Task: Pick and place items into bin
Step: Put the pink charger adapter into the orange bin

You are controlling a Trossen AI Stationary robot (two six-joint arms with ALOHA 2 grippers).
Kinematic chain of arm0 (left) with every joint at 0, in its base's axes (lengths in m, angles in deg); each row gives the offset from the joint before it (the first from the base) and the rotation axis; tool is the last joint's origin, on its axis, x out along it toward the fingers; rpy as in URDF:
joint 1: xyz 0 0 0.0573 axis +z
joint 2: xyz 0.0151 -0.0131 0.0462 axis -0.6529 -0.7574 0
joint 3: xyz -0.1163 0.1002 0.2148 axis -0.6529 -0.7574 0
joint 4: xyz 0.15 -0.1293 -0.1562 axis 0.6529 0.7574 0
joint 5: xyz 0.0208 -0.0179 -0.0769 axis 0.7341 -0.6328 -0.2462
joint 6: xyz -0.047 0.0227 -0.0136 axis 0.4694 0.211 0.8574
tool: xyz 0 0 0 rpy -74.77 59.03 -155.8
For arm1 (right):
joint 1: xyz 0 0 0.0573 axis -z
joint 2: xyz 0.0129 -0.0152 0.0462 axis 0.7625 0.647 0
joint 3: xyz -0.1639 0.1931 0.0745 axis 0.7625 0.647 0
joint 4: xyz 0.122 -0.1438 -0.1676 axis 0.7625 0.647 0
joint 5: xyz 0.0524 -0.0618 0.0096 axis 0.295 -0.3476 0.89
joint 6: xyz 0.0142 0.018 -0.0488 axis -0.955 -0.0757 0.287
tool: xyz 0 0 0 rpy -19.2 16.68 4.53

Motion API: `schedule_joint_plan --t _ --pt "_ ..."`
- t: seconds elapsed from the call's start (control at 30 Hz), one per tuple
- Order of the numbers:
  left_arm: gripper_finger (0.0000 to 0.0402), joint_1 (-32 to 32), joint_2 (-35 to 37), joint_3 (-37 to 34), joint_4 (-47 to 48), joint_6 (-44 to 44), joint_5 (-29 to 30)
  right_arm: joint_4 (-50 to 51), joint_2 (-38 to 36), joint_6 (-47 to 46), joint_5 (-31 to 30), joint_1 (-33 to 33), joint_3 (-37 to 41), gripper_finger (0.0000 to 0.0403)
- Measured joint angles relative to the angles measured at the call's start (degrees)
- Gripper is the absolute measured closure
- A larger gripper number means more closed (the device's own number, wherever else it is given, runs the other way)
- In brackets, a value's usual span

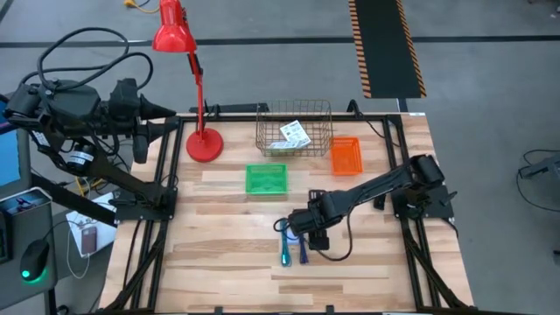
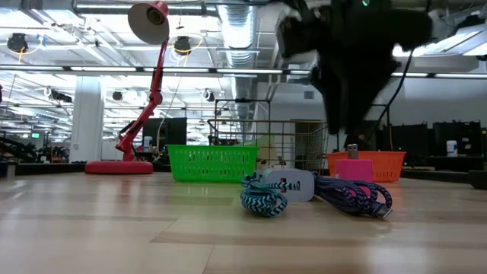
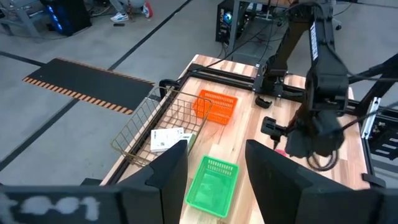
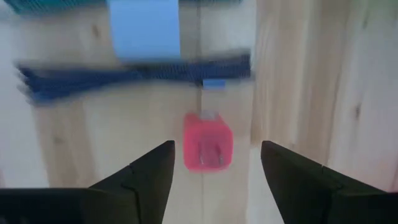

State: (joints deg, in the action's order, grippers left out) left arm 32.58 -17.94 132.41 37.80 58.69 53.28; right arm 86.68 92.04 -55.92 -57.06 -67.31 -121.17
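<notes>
Two arms show from above: the left gripper (image 1: 166,121) waits off the table's left edge by the red desk lamp (image 1: 188,83), while the right gripper (image 1: 296,226) hangs over the teal item (image 1: 285,248) and dark blue item (image 1: 303,248). A white printed packet (image 1: 295,134) lies in the wire basket (image 1: 293,128), between a green bin (image 1: 265,178) and an orange bin (image 1: 346,155).

Low down, both look like braided cables, flanking a pale block (image 2: 293,185) near a pink block (image 2: 354,168).

Left wrist: fingers (image 3: 171,171) parted, empty.

Right wrist: jaws wide, nothing held, pink block between them.
</notes>
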Motion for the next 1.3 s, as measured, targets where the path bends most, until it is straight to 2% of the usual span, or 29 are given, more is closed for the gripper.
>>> schedule_joint_plan --t 0.27,0.87,1.3 --pt "0.0250 0.0 0.0 0.0 0.0 0.2 -1.7 -0.8 4.3 1.2 0.7 -0.1 -0.1 0.0168" --pt "0.0250 0.0 0.0 0.0 0.0 0.6 -1.8 0.3 4.4 4.7 4.7 2.3 0.0 0.0168" --pt "0.0250 0.0 0.0 0.0 0.0 0.8 -1.8 0.4 4.4 5.0 4.7 2.3 0.0 0.0168"
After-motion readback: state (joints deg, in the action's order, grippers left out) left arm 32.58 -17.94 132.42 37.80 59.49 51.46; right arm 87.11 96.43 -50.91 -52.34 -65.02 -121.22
